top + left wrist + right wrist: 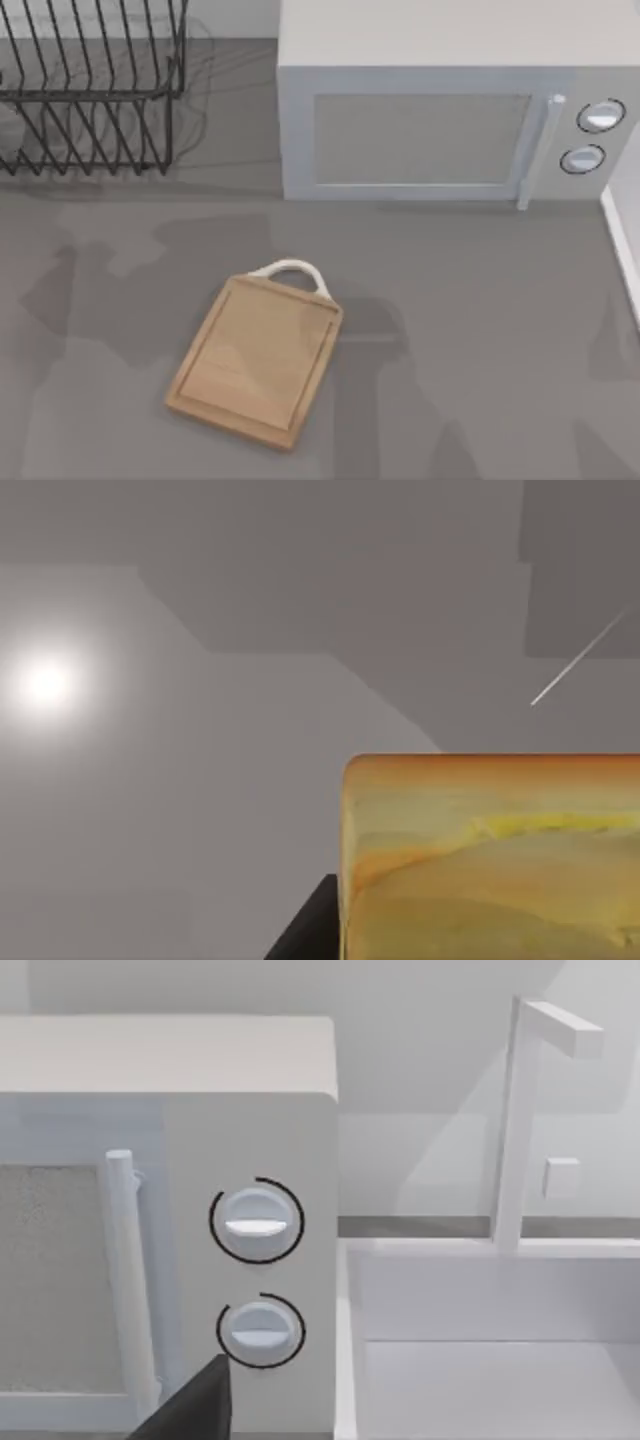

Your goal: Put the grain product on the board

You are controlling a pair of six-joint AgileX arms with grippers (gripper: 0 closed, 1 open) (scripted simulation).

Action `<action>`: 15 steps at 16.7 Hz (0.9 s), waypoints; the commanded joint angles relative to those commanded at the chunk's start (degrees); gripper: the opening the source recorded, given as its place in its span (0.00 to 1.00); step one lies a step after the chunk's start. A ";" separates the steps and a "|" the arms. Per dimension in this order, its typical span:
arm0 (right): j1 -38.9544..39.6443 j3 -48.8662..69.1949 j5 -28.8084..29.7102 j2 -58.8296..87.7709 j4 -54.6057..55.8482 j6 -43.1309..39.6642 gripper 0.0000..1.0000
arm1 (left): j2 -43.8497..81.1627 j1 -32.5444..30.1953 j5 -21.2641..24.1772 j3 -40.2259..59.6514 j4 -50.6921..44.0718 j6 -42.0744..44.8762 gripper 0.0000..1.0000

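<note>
My top camera looks down at a slant on the table [480,350], taking in the board [258,358], the rack [90,90] at far left and the microwave [440,110] at far right. My left wrist camera sits very close to the bread [500,860], facing bare grey surface. My right wrist camera faces the microwave's dials [256,1220] from fairly near, with a sink [490,1340] beside it. Top and right wrist views share the dials.

A dark finger of our left gripper [310,930] sits against the bread [490,860], apparently holding it; our right gripper [190,1405] shows one dark finger.
</note>
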 joint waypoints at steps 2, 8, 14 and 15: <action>0.00 0.00 0.00 0.00 0.00 0.00 1.00 | -0.16 -0.01 0.00 0.29 -0.32 0.00 0.00; 0.00 0.00 0.00 0.00 0.00 0.00 1.00 | 0.40 -0.05 -0.16 -0.27 0.13 -2.85 0.00; 0.00 0.00 0.00 0.00 0.00 0.00 1.00 | 2.30 -1.72 -0.92 -2.44 1.84 -23.86 0.00; 0.00 0.00 0.00 0.00 0.00 0.00 1.00 | 2.64 -2.23 -1.07 -2.88 2.21 -28.75 0.00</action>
